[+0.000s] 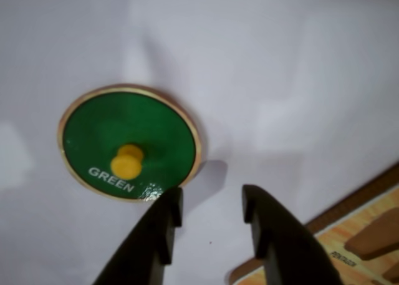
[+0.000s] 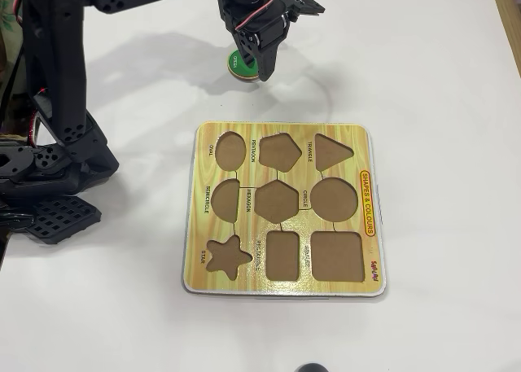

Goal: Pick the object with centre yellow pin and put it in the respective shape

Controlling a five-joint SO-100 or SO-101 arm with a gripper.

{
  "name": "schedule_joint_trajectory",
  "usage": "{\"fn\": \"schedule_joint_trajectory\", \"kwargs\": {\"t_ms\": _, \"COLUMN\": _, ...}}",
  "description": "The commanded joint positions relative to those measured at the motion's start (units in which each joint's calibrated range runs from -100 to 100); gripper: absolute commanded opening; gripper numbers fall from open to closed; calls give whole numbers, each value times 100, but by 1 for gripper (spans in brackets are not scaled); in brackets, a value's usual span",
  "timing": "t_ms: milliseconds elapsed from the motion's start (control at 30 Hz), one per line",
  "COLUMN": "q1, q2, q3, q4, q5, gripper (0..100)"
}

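1. The green disc (image 1: 129,143) lies flat on the white surface (image 1: 280,60), its yellow knob (image 1: 128,161) upright at the middle, the word GREEN printed near the close edge in the wrist view.
2. The gripper (image 1: 211,205) is open, both dark fingers spread with bare surface showing between them, holding nothing.
3. Here's the key relation: in the wrist view the disc sits to the left and slightly farther than the gap between the fingers. The left fingertip (image 1: 169,201) overlaps the disc's near-right rim, while the knob is well left of the gap.
4. So the fingers are not straddling the knob; my read is the gripper needs to shift left in that view before closing.
5. The disc is oval, so there is a long axis to line up with; not only the knob's position matters.
6. In the overhead view, the disc (image 2: 238,63) peeks out from under the gripper (image 2: 262,67) at the far side of the surface, beyond the puzzle board (image 2: 358,140).
7. The oval cutout marked OVAL waits empty in the board's far left corner, nearer than the disc and roughly in line with it, well apart from it.
8. Pickup not yet made; the whole carry lies ahead.
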Motion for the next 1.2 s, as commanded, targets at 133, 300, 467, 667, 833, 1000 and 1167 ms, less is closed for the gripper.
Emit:
{"fn": "schedule_joint_trajectory", "kwargs": {"t_ms": 133, "q1": -21, "q2": -61, "q3": -477, "q4": -47, "q5": -20, "gripper": 12}}
{"fn": "schedule_joint_trajectory", "kwargs": {"t_ms": 300, "q1": -51, "q2": 15, "q3": -908, "q4": -47, "q5": -20, "gripper": 12}}
{"fn": "schedule_joint_trajectory", "kwargs": {"t_ms": 467, "q1": -207, "q2": 375, "q3": -1412, "q4": -39, "q5": -20, "gripper": 12}}
{"fn": "schedule_joint_trajectory", "kwargs": {"t_ms": 667, "q1": -461, "q2": 592, "q3": -1583, "q4": 5, "q5": -20, "gripper": 12}}
{"fn": "schedule_joint_trajectory", "kwargs": {"t_ms": 833, "q1": -666, "q2": 600, "q3": -1511, "q4": -39, "q5": -20, "gripper": 12}}
{"fn": "schedule_joint_trajectory", "kwargs": {"t_ms": 1000, "q1": -812, "q2": 600, "q3": -1475, "q4": 48, "q5": -20, "gripper": 12}}
{"fn": "schedule_joint_trajectory", "kwargs": {"t_ms": 1167, "q1": -861, "q2": 600, "q3": -1448, "q4": 56, "q5": -20, "gripper": 12}}
